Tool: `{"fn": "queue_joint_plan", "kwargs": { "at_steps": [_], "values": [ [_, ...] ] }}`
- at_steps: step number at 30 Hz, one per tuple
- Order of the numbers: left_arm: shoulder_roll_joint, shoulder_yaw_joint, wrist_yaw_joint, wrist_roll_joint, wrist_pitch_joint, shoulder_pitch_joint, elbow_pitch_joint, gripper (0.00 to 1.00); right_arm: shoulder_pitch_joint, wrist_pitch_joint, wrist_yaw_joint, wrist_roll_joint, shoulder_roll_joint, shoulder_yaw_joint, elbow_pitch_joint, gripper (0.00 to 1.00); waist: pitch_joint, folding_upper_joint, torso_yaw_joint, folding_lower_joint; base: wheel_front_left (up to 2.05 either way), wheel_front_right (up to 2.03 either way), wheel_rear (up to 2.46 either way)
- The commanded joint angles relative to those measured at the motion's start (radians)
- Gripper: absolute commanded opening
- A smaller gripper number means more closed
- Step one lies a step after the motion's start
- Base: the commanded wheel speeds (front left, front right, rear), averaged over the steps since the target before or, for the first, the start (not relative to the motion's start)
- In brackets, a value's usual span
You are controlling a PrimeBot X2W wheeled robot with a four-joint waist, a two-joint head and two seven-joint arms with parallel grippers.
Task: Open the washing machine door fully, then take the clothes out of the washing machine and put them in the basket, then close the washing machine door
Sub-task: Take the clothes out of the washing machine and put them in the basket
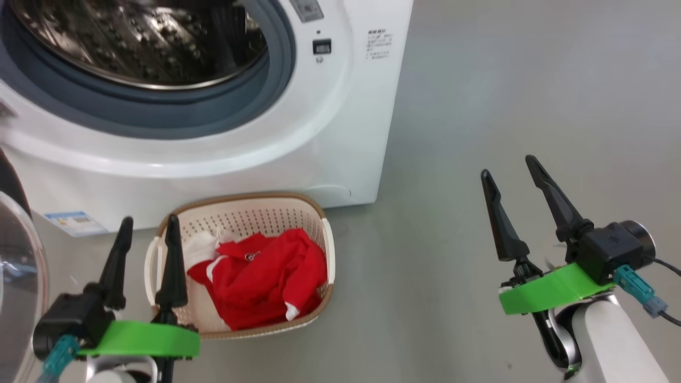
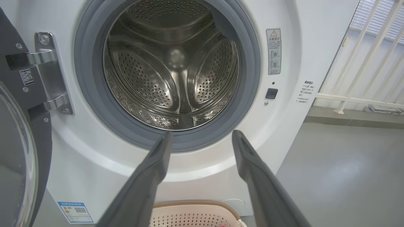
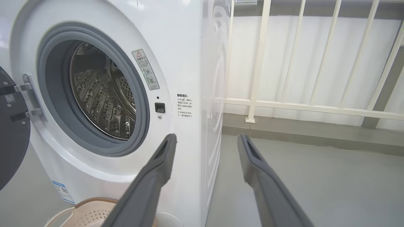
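The white washing machine (image 1: 340, 133) stands with its round black door (image 2: 19, 132) swung open to the left on its hinge. Its steel drum (image 2: 172, 66) holds nothing I can see. Red clothes (image 1: 266, 274) with white trim and a white piece lie in the cream basket (image 1: 325, 242) on the floor in front of the machine. My left gripper (image 1: 150, 226) hovers open over the basket's left side, its fingers (image 2: 148, 176) pointing at the drum mouth. Off to the right, over bare floor, my right gripper (image 1: 509, 169) is open too and holds nothing.
Grey floor (image 1: 532, 106) spreads to the right of the machine. A white railing (image 3: 303, 107) runs behind it on that side. A blue label sticker (image 1: 74, 222) sits at the machine's base. The open door's glass (image 1: 18, 276) bulges beside my left arm.
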Motion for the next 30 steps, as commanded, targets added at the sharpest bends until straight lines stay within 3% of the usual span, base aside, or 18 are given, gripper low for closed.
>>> {"fn": "queue_joint_plan", "kwargs": {
  "at_steps": [1, 16, 30],
  "values": [
    [0.018, 0.035, 0.009, -0.001, -0.008, 0.022, -0.04, 1.0, 0.012, -0.006, 0.006, -0.003, 0.002, 0.008, -0.017, 1.0, -0.046, 0.0, -0.006, 0.0, 0.0, 0.0, 0.0],
    [0.018, 0.085, 0.022, -0.006, -0.008, 0.206, -0.18, 1.0, 0.098, -0.006, 0.006, -0.014, 0.002, -0.037, 0.012, 1.0, -0.186, 0.0, -0.021, 0.0, 0.0, 0.0, 0.0],
    [0.019, 0.111, 0.05, 0.025, -0.008, 0.302, -0.194, 1.0, 0.154, -0.006, 0.006, -0.011, 0.002, -0.066, 0.001, 1.0, -0.234, 0.0, -0.038, 0.0, 0.0, 0.0, 0.0]
  ]
}}
